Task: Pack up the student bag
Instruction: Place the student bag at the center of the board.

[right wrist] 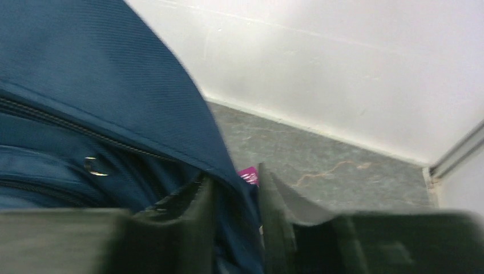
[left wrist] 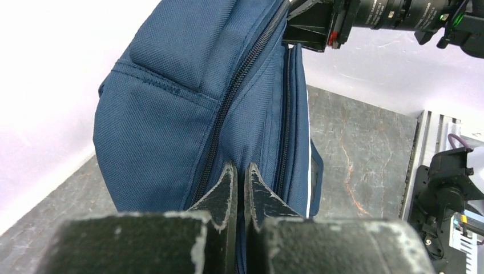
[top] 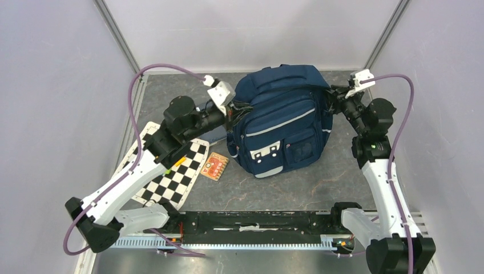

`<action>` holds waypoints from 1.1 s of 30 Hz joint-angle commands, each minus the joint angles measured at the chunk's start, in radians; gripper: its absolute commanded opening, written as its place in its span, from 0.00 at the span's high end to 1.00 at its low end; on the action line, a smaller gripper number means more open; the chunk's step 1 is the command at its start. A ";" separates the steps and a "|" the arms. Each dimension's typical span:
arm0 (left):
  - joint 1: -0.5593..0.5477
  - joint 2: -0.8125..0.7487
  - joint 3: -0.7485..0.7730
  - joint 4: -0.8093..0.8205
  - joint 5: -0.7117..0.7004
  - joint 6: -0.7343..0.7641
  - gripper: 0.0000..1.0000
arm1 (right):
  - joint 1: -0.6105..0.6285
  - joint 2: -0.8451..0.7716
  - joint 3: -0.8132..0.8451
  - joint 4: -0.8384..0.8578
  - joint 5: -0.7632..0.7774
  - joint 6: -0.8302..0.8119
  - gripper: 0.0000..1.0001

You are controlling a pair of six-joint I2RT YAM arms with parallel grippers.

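**A:** So, from above, where does the student bag [top: 279, 123] sit?

**B:** Mid-worktop [top: 319, 182], front pockets facing the near edge. Its long axis runs upward from the worktop. The left end effector [top: 231, 111] touches its left flank and the right end effector [top: 332, 94] its right flank, both toward the top.

**A:** And the left wrist view?

**B:** The fingers [left wrist: 225, 188] are pressed together, with the bag's side zip just beyond the tips. I cannot tell whether any fabric is caught.

**A:** Right wrist?

**B:** The fingers [right wrist: 274, 200] stand slightly apart with the bag's blue edge in the gap, and the bag spreads leftward. Neither arm is nearer, so I judge the next move depends on that right-side hold.
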 commanded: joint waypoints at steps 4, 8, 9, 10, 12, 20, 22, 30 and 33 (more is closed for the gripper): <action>0.003 -0.128 -0.081 0.129 -0.099 0.094 0.98 | -0.019 -0.113 -0.035 -0.040 0.241 0.064 0.21; 0.003 -0.146 -0.122 0.159 -0.110 0.097 0.98 | -0.019 -0.151 -0.064 -0.123 0.307 0.157 0.09; 0.003 -0.148 -0.127 0.162 -0.110 0.091 0.98 | -0.018 -0.155 -0.069 -0.165 0.297 0.168 0.09; 0.003 -0.150 -0.129 0.164 -0.110 0.083 0.98 | -0.019 -0.163 -0.077 -0.180 0.278 0.174 0.08; 0.003 -0.149 -0.127 0.166 -0.118 0.062 0.98 | -0.019 -0.189 -0.100 -0.185 0.214 0.171 0.05; 0.002 -0.136 -0.031 0.120 -0.260 -0.097 0.98 | -0.019 -0.313 -0.006 -0.222 -0.048 0.134 0.02; 0.002 -0.122 0.018 0.095 -0.267 -0.144 0.98 | -0.019 -0.323 0.018 -0.201 -0.127 0.190 0.02; -0.003 -0.064 0.149 0.086 -0.412 -0.247 0.98 | -0.018 -0.295 0.025 -0.082 -0.182 0.315 0.02; -0.017 -0.044 0.133 0.098 -0.402 -0.251 0.98 | -0.018 -0.280 -0.002 0.006 -0.141 0.425 0.02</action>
